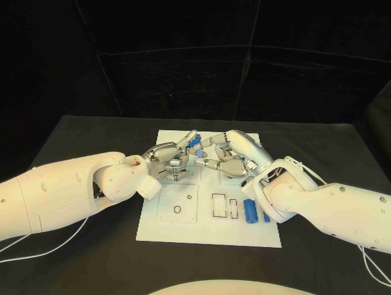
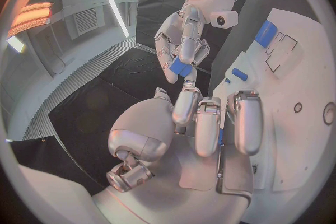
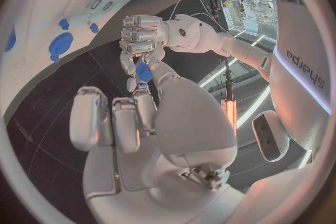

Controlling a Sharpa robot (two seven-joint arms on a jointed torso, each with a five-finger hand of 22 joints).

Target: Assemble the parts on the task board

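Above the far half of the white task board (image 1: 209, 230) my two hands meet. A small blue part (image 1: 198, 145) sits between their fingertips. My left hand (image 1: 167, 161) pinches it from the left, and my right hand (image 1: 231, 155) pinches it from the right. In the left wrist view the right hand (image 2: 185, 33) grips the blue part (image 2: 180, 67), and a left fingertip (image 2: 189, 89) touches it. In the right wrist view the left hand (image 3: 143, 36) holds the same blue part (image 3: 143, 71) against my right fingertip (image 3: 142, 89).
Two long blue parts (image 1: 250, 211) lie on the board's near right, beside rectangular slots (image 1: 220, 204). A plate with an oval hole (image 1: 177, 209) sits on the near left. More blue parts (image 3: 61, 45) stand on the board (image 3: 84, 0). White cables trail off both arms.
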